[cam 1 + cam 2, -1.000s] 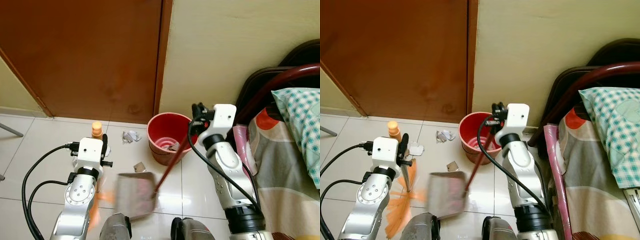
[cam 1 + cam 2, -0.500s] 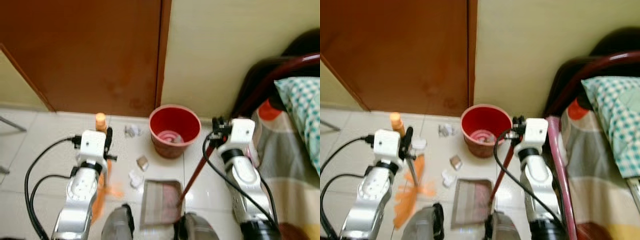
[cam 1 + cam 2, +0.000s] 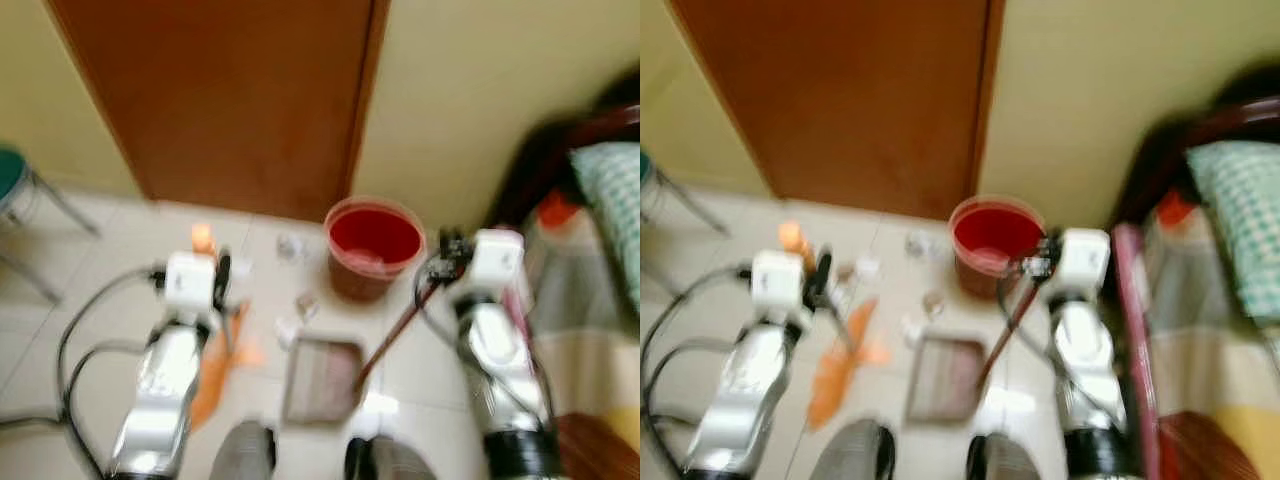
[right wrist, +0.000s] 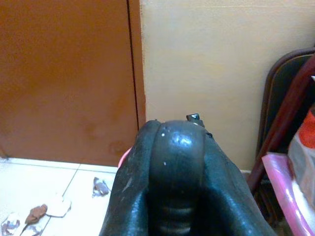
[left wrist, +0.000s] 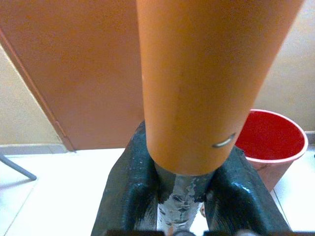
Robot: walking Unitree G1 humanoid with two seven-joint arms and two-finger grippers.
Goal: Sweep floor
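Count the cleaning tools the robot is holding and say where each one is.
2. The orange broom in the left gripper; the dustpan on the floor, its handle in the right gripper.

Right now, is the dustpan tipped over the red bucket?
No. In the left eye view the dustpan lies flat on the floor tiles, apart from the red bucket that stands by the wall.
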